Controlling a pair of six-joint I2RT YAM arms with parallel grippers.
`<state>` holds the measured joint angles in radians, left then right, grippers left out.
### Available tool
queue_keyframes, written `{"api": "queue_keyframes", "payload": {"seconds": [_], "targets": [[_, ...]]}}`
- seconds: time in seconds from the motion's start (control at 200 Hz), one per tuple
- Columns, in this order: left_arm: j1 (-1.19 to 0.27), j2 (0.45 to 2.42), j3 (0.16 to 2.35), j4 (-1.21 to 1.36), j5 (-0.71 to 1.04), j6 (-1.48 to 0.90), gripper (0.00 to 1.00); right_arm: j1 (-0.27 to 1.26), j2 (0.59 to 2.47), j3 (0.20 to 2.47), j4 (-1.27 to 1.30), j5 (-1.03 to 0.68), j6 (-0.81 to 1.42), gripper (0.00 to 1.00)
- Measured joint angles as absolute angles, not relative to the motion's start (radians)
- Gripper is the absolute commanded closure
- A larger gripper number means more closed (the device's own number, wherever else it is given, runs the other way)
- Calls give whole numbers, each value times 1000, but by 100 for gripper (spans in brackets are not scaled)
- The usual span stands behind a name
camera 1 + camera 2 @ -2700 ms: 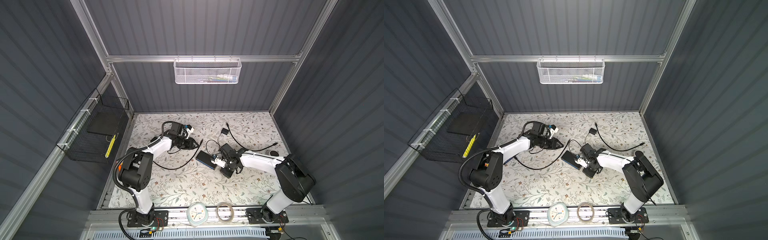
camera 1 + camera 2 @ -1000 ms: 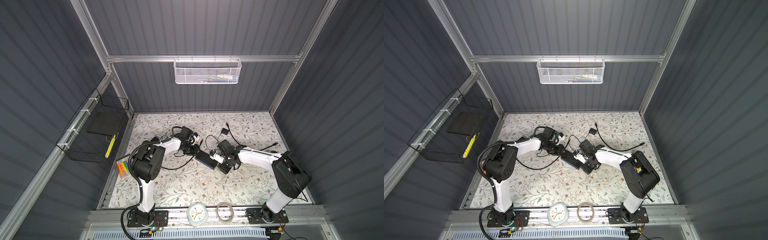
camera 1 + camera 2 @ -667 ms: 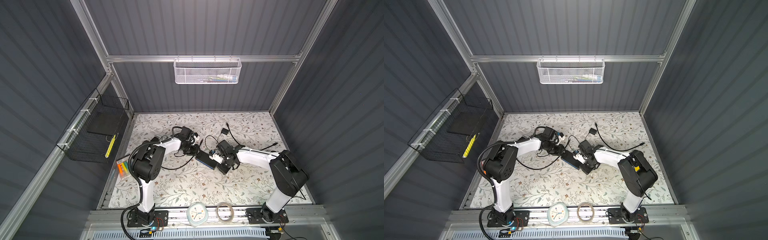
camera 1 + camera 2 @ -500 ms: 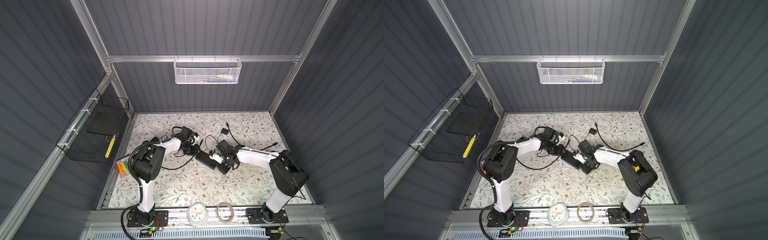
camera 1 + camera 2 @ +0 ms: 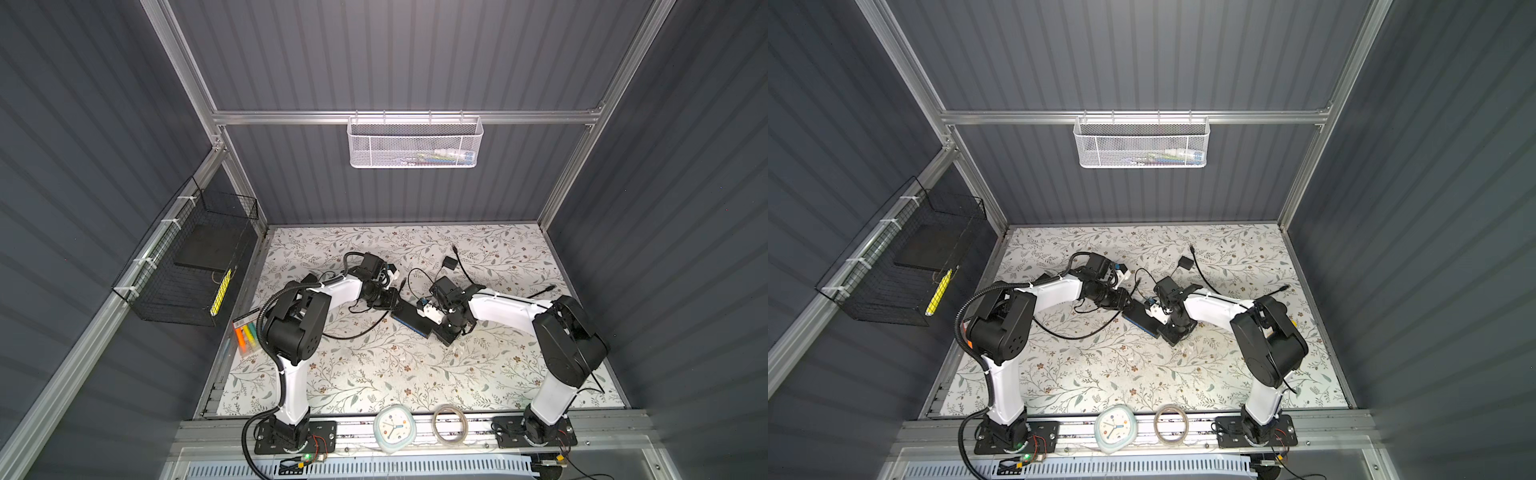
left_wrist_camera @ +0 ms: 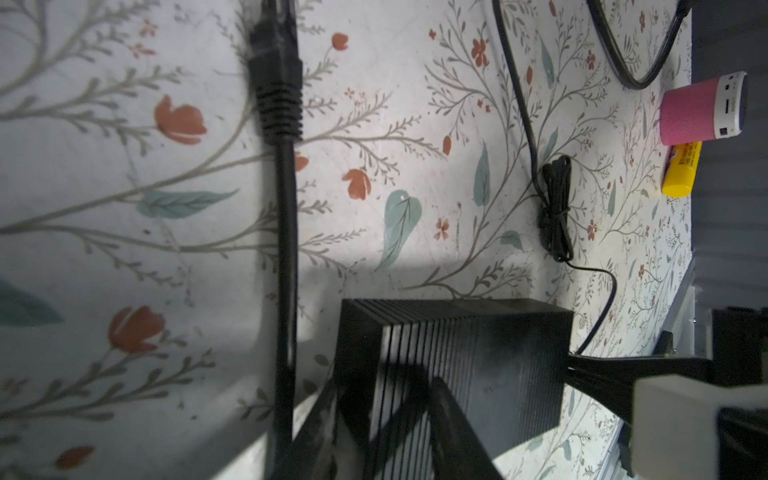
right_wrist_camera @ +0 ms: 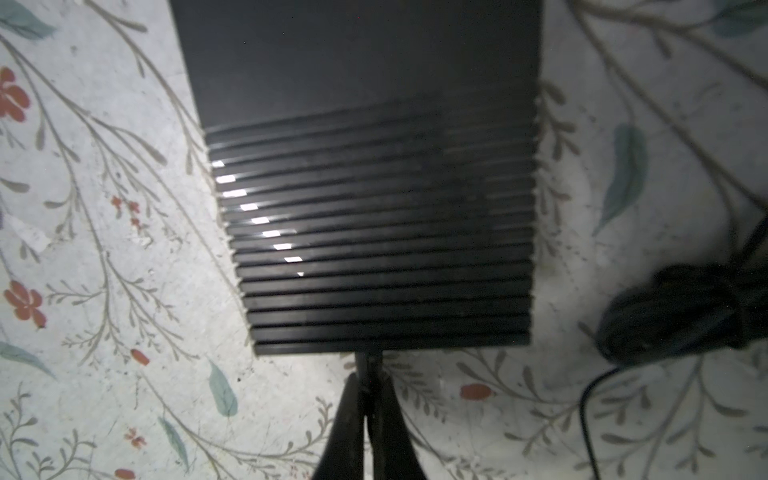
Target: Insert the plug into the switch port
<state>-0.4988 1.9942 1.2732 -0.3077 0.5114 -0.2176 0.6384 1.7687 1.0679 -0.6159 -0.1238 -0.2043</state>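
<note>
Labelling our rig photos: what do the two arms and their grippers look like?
The left arm and right arm have white link shells and bulky black joint housings. A black ribbed cable hose runs along the left arm. The right gripper has slim black tapering jaws.

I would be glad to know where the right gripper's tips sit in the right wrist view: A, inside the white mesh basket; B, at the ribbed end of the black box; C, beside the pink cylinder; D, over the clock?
B: the right gripper has its fingers pressed together on the plug, which meets the ribbed end of the black box.
</note>
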Motion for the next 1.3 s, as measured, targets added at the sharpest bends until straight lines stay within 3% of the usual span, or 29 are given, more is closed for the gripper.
{"api": "queue_keyframes", "payload": {"seconds": [1.301], "targets": [[-503, 2008, 1245, -177, 527, -196, 65, 639, 1822, 1137, -689, -172, -38, 100]]}}
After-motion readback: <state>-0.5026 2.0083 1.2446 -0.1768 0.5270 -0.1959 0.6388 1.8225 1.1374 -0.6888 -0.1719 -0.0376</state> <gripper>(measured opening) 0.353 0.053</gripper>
